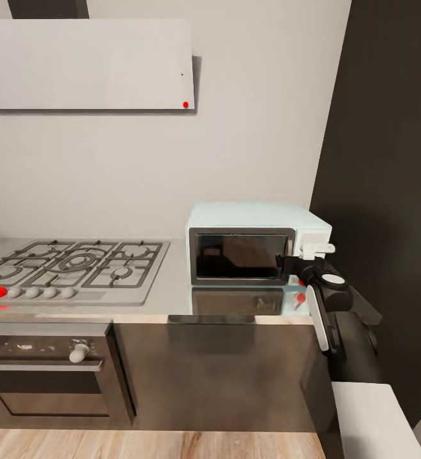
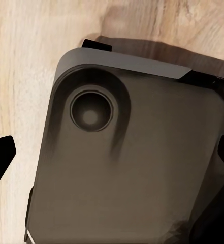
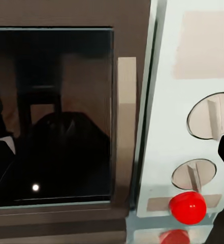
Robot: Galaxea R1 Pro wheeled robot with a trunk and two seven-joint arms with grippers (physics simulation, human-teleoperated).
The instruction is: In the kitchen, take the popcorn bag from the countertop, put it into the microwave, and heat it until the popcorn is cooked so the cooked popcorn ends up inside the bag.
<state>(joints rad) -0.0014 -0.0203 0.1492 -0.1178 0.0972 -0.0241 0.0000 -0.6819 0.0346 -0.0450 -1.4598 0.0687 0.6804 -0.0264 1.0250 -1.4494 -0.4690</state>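
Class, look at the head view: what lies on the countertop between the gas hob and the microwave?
Nothing: the head view shows a bare strip of countertop between the gas hob and the microwave.

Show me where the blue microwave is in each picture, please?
Head view: the microwave sits on the countertop, right of the stove, with the right gripper at its door's right edge.
Left wrist view: not in it; this one looks down at the wood floor.
Right wrist view: up close, its dark glass door beside two white knobs.
Shared landmark: the dark glass door.
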